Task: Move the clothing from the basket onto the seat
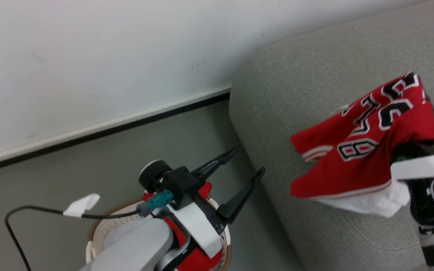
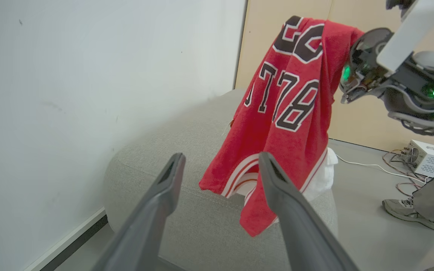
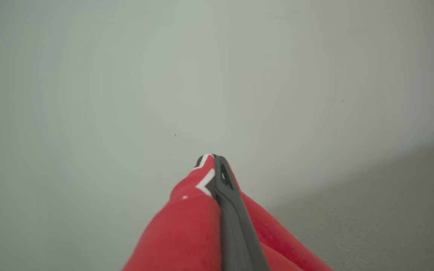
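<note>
The right end effector point(image 3: 215, 161) has its fingers pinched tight on a fold of the red jersey point(image 1: 367, 150), which hangs from it in the air above the grey sofa point(image 1: 315, 75). In the left wrist view the lower hem seems just short of the cushion, though contact cannot be ruled out. To finish this step well, I would carry the jersey further in over the seat, away from the rounded edge. Then lower it until most of the cloth rests on the cushion before parting the fingers, so it does not slide to the floor. The left end effector point(image 1: 249, 162) is spread wide and holds nothing, poised above the basket point(image 1: 102, 222). More red cloth point(image 1: 196, 261) lies inside the basket, partly hidden by the arm.
</note>
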Tool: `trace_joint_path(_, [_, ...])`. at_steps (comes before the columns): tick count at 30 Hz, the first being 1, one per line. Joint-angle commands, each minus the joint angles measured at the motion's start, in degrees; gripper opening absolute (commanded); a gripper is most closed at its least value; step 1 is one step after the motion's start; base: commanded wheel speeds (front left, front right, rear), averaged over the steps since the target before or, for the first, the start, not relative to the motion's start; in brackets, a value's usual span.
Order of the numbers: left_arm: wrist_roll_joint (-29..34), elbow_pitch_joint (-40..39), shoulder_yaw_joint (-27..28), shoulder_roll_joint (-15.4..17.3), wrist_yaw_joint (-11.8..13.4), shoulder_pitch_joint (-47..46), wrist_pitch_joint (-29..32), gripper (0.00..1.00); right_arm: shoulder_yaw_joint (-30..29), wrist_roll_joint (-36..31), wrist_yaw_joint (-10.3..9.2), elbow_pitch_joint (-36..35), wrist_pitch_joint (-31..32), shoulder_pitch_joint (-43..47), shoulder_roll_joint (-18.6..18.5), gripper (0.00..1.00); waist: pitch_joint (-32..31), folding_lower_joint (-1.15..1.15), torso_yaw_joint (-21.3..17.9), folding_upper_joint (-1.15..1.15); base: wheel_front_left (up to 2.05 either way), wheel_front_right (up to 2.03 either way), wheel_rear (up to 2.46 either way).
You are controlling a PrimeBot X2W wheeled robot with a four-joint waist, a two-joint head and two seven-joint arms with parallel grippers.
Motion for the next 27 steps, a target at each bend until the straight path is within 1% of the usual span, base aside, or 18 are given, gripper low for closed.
trace_joint_path(1, [0.88,-0.81,-0.01,1.18,-0.22,-1.14,0.4,1.0,-1.03,0.65,-0.1,0.13,0.88,-2.71,0.37,0.0,5.54,-0.01,2.06,0.0,0.0,0.0,0.0])
trace_joint_path(3, [1.36,-2.37,0.18,2.72,-0.48,-2.39,1.03,1.0,-3.27,1.76,-0.1,0.23,2.46,-6.8,0.68,0.0,9.39,-0.01,3.21,0.0,0.0,0.0,0.0])
trace_joint_path(8, [2.73,-6.82,1.15,7.4,-1.23,-5.2,2.75,1.0,-10.17,3.29,-0.1,1.12,5.82,-17.75,0.05,0.0,18.85,-0.01,5.79,0.0,0.0,0.0,0.0])
trace_joint_path(11, [3.11,-8.79,1.69,9.48,-1.48,-6.18,3.03,1.0,-14.75,1.81,-0.1,2.61,7.08,-23.62,-1.61,0.0,22.53,-0.01,7.04,0.0,0.0,0.0,0.0])
trace_joint_path(14, [3.26,-10.35,2.02,10.79,-1.69,-6.89,3.14,1.0,-19.62,1.17,-0.1,3.25,7.5,-28.57,-2.52,0.0,25.49,-0.01,8.25,0.0,0.0,0.0,0.0])
trace_joint_path(17, [3.28,-11.44,2.54,11.96,-1.71,-7.54,3.12,1.0,-24.78,-0.82,-0.1,4.31,7.14,-32.26,-4.49,0.0,27.91,-0.01,9.28,0.0,0.0,0.0,0.0])
trace_joint_path(20, [3.32,-11.95,3.29,13.42,-1.58,-7.83,3.03,1.0,-29.64,-3.71,-0.1,5.74,6.7,-34.59,-5.38,0.0,29.92,-0.01,10.09,0.0,0.0,0.0,0.0])
trace_joint_path(22, [3.31,-12.2,3.67,14.16,-1.48,-7.84,2.87,1.0,-31.91,-7.1,-0.1,7.22,7.08,-34.47,-5.57,0.0,30.93,-0.01,10.41,0.0,0.0,0.0,0.0])
trace_joint_path(26, [2.8,-12.07,4.12,15.28,-1.18,-6.83,2.34,1.0,-33.03,-14.19,-0.1,11.77,10.21,-32.66,-3.85,0.0,31.72,-0.01,10.43,0.0,0.0,0.0,0.0])
trace_joint_path(27, [2.65,-11.91,4.1,15.25,-1.2,-6.52,2.22,1.0,-33.48,-14.78,-0.11,13.31,11.8,-32.35,-3.21,0.08,31.69,-0.01,10.4,0.0,0.0,0.0,0.0])
